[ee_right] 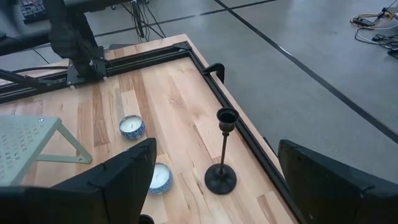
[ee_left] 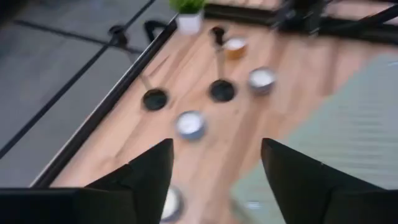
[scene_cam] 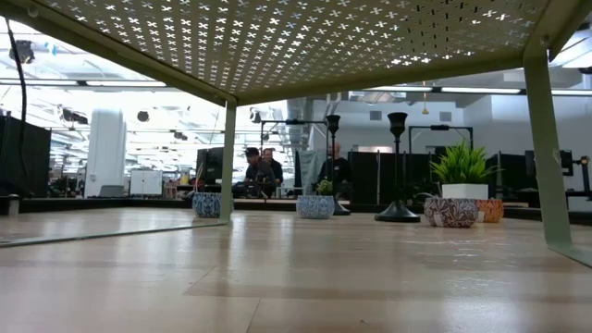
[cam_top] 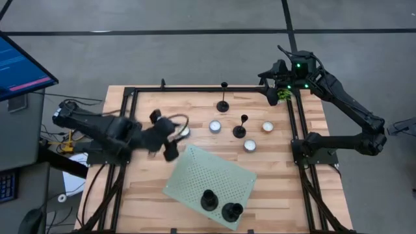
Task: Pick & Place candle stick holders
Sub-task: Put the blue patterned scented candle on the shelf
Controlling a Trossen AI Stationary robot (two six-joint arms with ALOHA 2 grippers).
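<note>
High view recorded four candle stick holders: two (cam_top: 208, 199) (cam_top: 232, 211) stood on the perforated green rack (cam_top: 211, 172), judged already placed; two (cam_top: 223, 104) (cam_top: 240, 130) remained on the worktop (cam_top: 143, 195) beyond the rack, among white tealights (cam_top: 215, 126). Left end effector (cam_top: 170, 151), fingers spread and empty, hung just beside the rack's far-left corner. Right end effector (cam_top: 270, 88), also spread and empty, waited well beyond the rack at the black frame rail (cam_top: 195, 90). Open worktop lay between rack and remaining holders; tealights crowded them.

overhead view straight down, low view at tabletop level beneath perforated stand (scene_cam: 305, 37), wrist views angled over table
</note>
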